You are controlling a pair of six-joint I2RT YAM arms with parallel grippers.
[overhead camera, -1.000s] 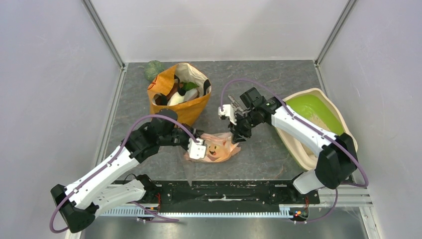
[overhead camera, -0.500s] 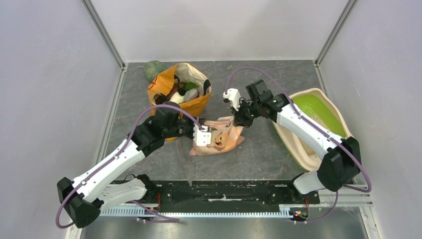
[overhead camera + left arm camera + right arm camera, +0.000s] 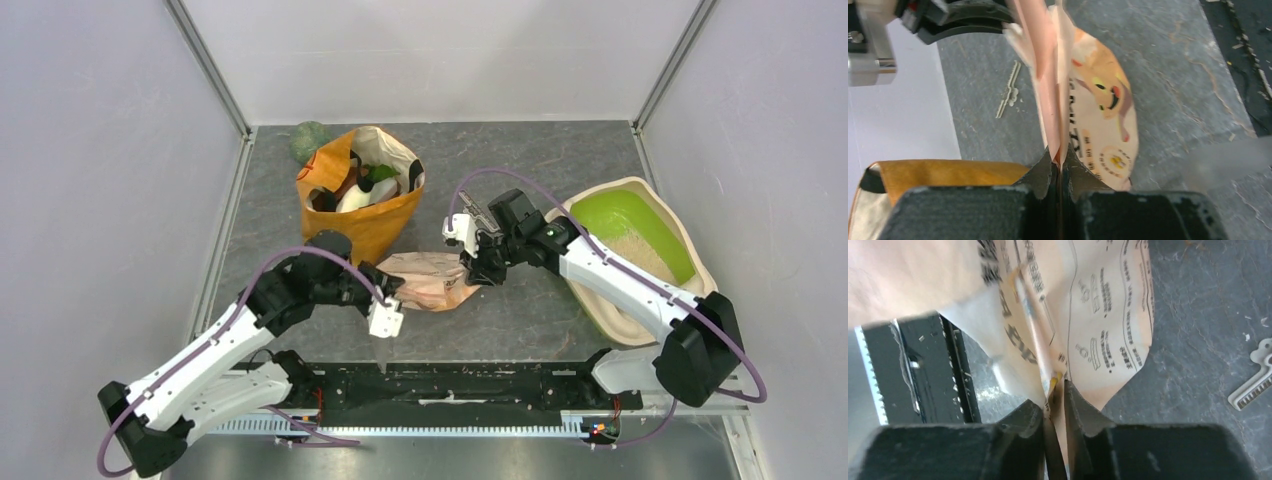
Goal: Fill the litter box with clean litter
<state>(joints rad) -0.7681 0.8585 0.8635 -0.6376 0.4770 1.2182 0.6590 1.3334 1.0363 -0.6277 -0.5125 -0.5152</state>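
Grey, stone-patterned table, seen from my overhead view with both arms reaching inward; at back left, an orange paper shopping bag stands open with mixed items inside, a green object just behind it; in front of the bag, my left gripper is pressed together on the thin edge of a pink printed pouch, a cartoon face showing on the pouch's side in the left wrist view; the pouch spans the gap between the two arms, and I cannot tell whether it rests on the table or hangs just above it; my right gripper is clamped on the opposite edge, on a folded seam beside printed instructions; a small white toothed strip lies on the table nearby; at far right, the litter box sits apart from the pouch, its lime-green inner floor showing toward the back, clean litter lying pale and grainy inside it.
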